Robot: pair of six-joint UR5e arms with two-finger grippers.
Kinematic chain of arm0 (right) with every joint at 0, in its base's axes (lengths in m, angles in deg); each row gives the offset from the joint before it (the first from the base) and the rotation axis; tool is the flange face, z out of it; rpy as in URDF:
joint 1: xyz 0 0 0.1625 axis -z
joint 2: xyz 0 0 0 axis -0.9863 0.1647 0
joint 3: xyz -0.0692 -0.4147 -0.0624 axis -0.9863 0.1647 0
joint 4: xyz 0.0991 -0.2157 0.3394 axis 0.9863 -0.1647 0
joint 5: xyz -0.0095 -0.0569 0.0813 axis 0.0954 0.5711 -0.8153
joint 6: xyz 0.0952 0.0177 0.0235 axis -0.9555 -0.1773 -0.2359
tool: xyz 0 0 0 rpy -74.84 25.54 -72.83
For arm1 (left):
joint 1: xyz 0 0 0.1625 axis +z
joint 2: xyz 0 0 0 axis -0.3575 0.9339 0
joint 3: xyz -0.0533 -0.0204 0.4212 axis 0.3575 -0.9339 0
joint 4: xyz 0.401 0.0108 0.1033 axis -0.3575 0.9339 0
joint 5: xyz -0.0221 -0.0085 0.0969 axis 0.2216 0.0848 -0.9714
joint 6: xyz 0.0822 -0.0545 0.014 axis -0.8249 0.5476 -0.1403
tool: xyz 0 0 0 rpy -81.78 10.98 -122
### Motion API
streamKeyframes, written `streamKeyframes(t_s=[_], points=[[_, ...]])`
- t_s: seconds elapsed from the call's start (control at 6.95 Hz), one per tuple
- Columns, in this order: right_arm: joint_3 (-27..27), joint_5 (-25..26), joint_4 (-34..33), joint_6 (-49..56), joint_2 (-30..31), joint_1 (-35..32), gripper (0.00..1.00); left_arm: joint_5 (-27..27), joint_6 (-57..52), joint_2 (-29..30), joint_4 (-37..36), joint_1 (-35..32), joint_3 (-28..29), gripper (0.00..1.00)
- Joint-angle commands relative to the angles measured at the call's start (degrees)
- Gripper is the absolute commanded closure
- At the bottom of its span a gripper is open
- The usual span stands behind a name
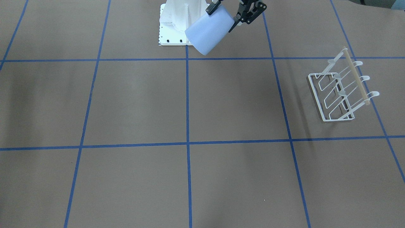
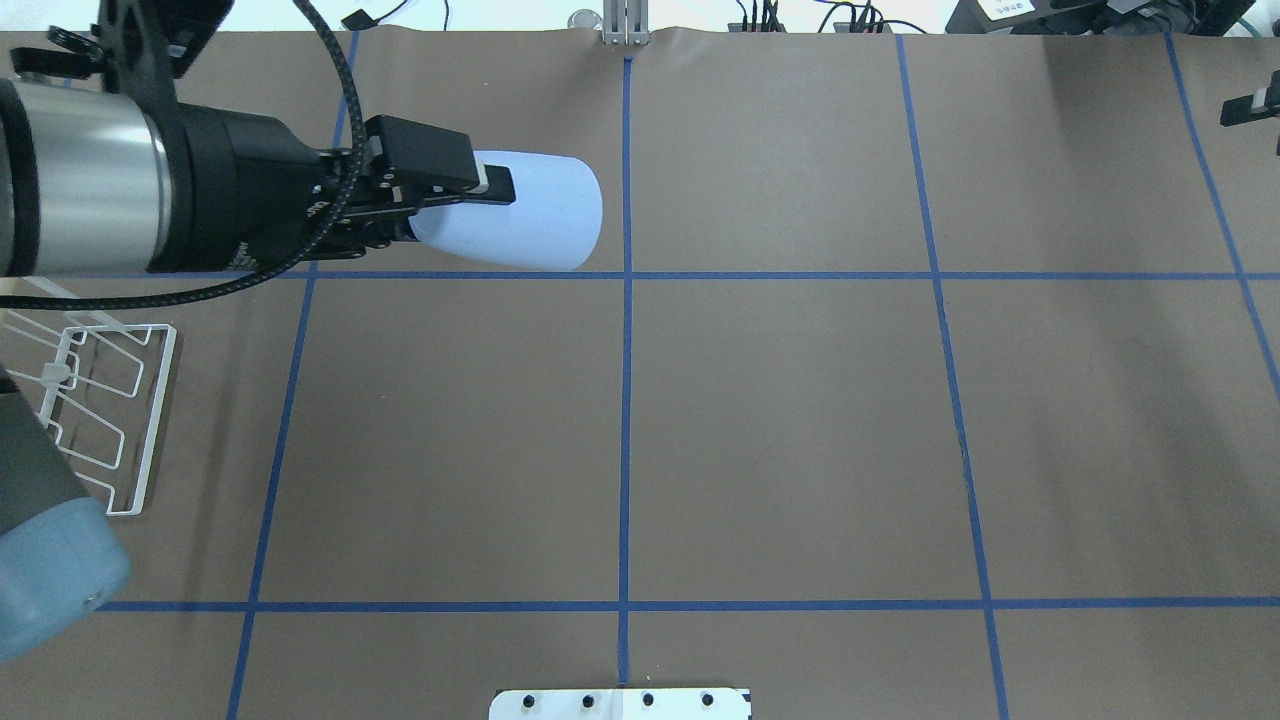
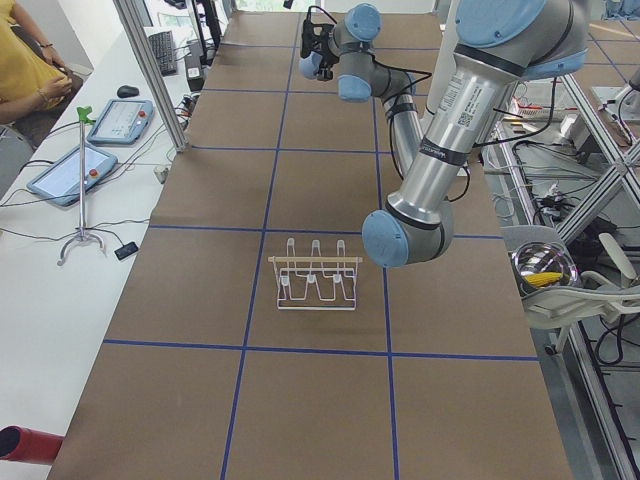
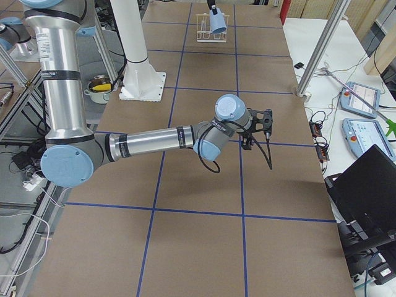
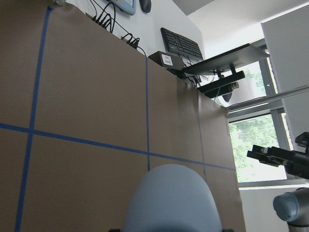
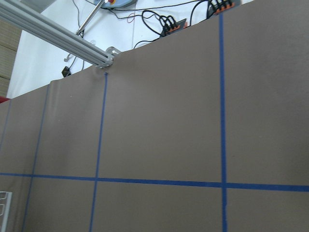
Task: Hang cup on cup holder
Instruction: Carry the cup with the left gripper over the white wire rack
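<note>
The pale blue-grey cup (image 2: 530, 215) lies tilted on its side in the air, held by its narrow base in my left gripper (image 2: 478, 192), which is shut on it. It also shows in the front view (image 1: 208, 31), the right-side view (image 4: 218, 21) and the left wrist view (image 5: 169, 198). The white wire cup holder (image 1: 340, 91) with its wooden rod stands on the table at my left, apart from the cup; the overhead view (image 2: 100, 400) shows it partly hidden by my arm. My right gripper (image 2: 1265, 125) is empty at the far right edge, fingers apart.
Blue tape lines divide the brown table into squares. The white robot base plate (image 1: 172, 31) sits at the near middle edge. My left elbow (image 2: 50, 580) hangs over the holder's near end. An operator and tablets (image 3: 105, 120) are beyond the far edge.
</note>
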Motion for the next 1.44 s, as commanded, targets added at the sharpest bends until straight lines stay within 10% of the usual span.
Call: streamKeyframes(t_s=[0.0,0.58,1.29], points=[[-0.41,8.36,-12.06,18.27,0.93,-0.72,0.01,-0.05,-10.77,-0.31,-18.49,-4.58,-6.00,1.00],[-1.20,7.98,-35.78,56.36,0.76,-5.28,0.00,0.30,-31.79,-0.67,-42.87,-7.76,-12.26,1.00],[-2.61,7.35,-41.92,59.51,0.49,-5.29,0.00,13.99,-50.25,-0.58,-56.36,-18.29,-3.88,1.00]])
